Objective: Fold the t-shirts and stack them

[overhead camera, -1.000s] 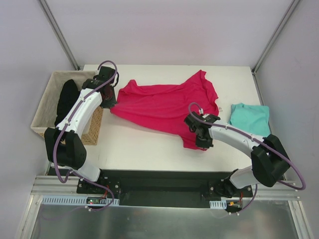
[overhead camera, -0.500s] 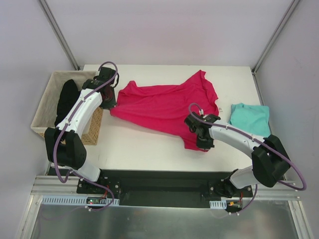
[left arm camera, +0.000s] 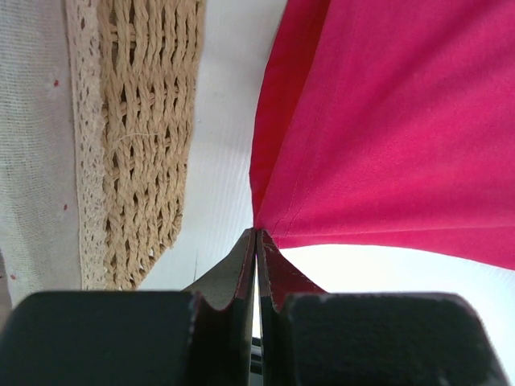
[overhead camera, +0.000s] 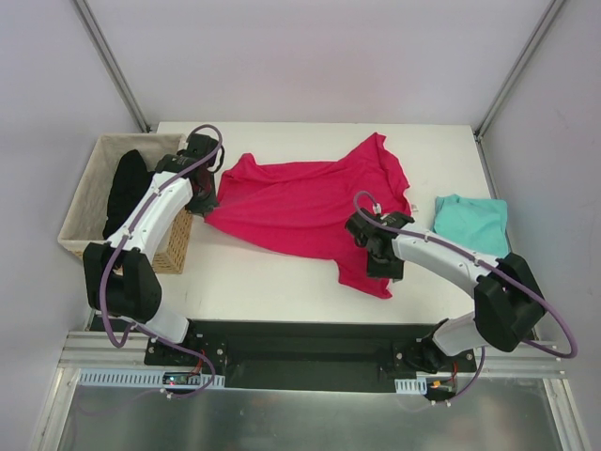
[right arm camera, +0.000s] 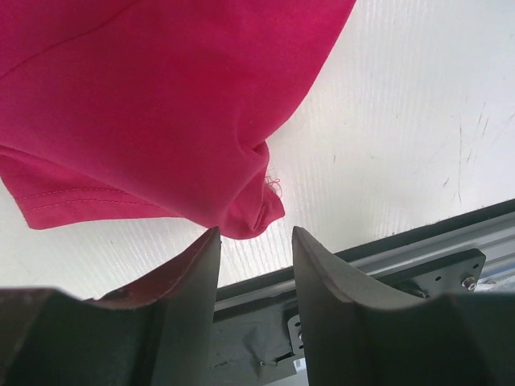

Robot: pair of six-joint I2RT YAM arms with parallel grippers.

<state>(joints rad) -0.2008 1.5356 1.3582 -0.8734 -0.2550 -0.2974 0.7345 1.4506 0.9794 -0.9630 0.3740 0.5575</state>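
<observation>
the left claw (left arm camera: 256, 241) pinches the left corner of the magenta t-shirt (overhead camera: 300, 202), whose near sleeve end lies just before the half-open, empty right claw (right arm camera: 253, 233).

Table (overhead camera: 272, 282): spread shirt (overhead camera: 300, 202) is laid across the middle, from the left edge to right of centre. Folded shirt (overhead camera: 470, 224) is set at the right edge, just beside the spread shirt and apart from it. Basket (overhead camera: 80, 211) is placed at the table's left edge, with a garment (overhead camera: 124, 188) held inside it. Left gripper (overhead camera: 208, 199) is found at the spread shirt's left corner, beside the basket wall. Right gripper (overhead camera: 383, 272) is positioned at its near right corner, close to the table's front edge.
</observation>
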